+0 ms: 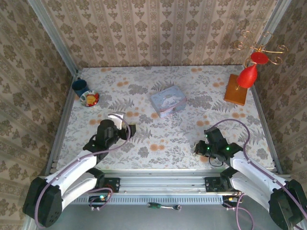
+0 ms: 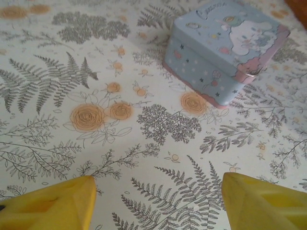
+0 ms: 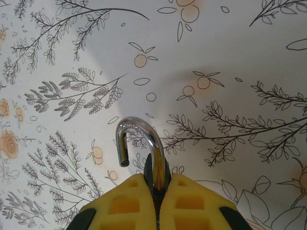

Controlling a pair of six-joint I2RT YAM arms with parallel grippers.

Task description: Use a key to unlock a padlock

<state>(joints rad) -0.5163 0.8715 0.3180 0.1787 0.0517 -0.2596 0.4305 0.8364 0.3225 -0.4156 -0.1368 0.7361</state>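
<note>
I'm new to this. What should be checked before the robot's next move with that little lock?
1. Right gripper shut on the padlock: ok.
2. Shackle free end hangs bare, unlatched: ok.
3. Left gripper open, nothing between its fingers: ok.
4. Where the key is: cannot tell.
5. Tin box lies apart from the left gripper, on the table: ok.

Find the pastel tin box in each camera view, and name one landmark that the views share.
Top external: the tin box sits mid-table, just above the picture's centre.
Left wrist: the tin box is at upper right, beyond the open jaws.
Right wrist: this view looks at the padlock, its shackle held in shut jaws.
Shared landmark: the floral tablecloth, with its fern and orange flower print.
</note>
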